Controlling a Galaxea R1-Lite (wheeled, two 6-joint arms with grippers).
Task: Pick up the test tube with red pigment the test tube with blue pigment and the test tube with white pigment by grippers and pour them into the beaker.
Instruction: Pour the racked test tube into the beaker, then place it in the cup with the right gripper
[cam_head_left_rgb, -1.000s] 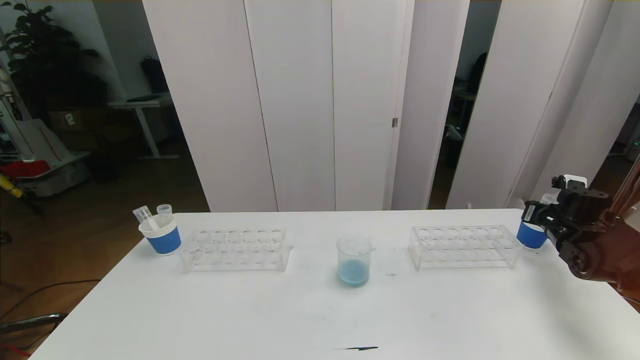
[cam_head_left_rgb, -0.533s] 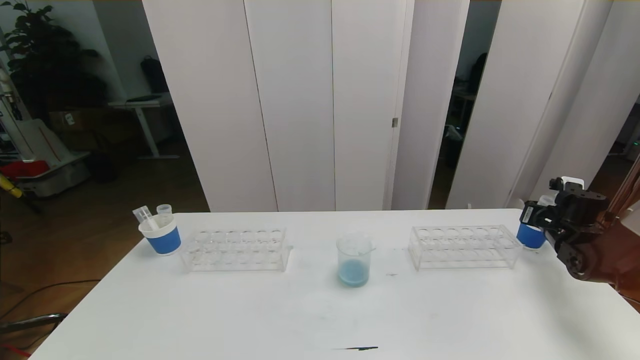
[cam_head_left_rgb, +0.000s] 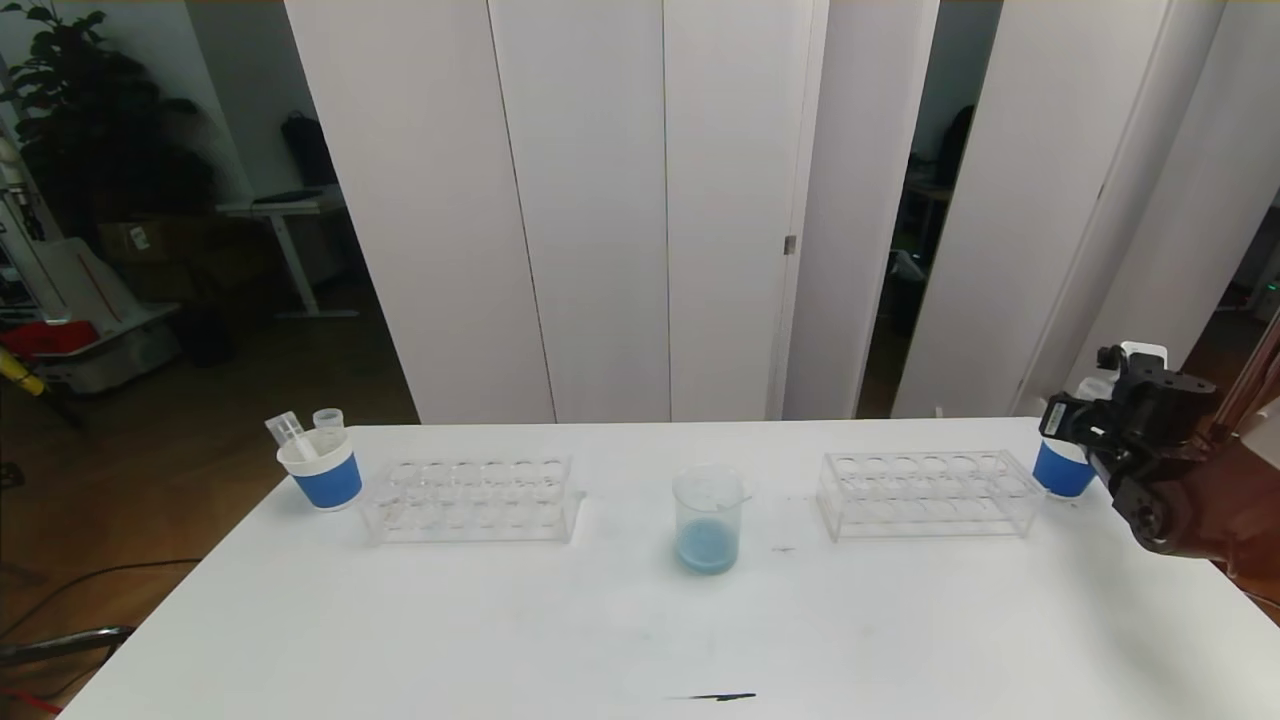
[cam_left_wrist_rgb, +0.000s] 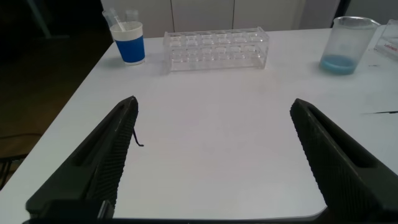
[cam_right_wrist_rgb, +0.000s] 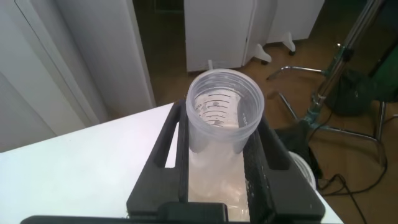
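Right arm creeping upward at the far right corner

Only real difference from a second ago: the right end effector (cam_head_left_rgb: 1062, 420) has lifted a touch and drifted slightly back, so more of the blue paper cup (cam_head_left_rgb: 1060, 470) beside the right-hand rack shows under it now. It's clamped around a small clear tube (cam_right_wrist_rgb: 225, 112) with printed marks, held between both fingers (cam_right_wrist_rgb: 171, 140), open mouth facing the wrist cam. Can't tell what's inside the tube from here.

Lab – tube racks (cam_head_left_rgb: 470, 498), beaker (cam_head_left_rgb: 708, 520), white table (cam_head_left_rgb: 600, 640)
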